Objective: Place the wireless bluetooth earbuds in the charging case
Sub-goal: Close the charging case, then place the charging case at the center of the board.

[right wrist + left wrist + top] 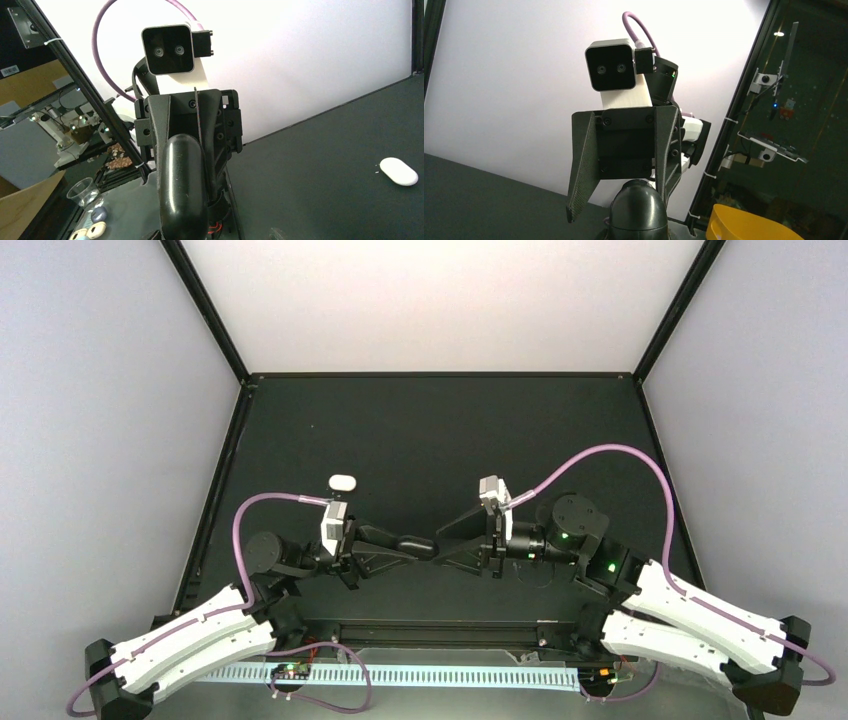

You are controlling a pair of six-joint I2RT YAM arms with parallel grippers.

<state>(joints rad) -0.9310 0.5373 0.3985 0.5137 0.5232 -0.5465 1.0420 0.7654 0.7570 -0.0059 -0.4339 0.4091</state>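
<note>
black charging case (182,192) nearest us, clamped in the left claw (398,543); right claw (442,546) open at its free end; we judge lid-opening comes next, needing a firm pinch.

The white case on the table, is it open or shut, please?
Shut: the white case lies flat, one smooth oval with no lid raised.

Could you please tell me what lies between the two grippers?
A dark oval case, held in the left gripper, fills the gap to the open right gripper; the top view shows it best.
</note>
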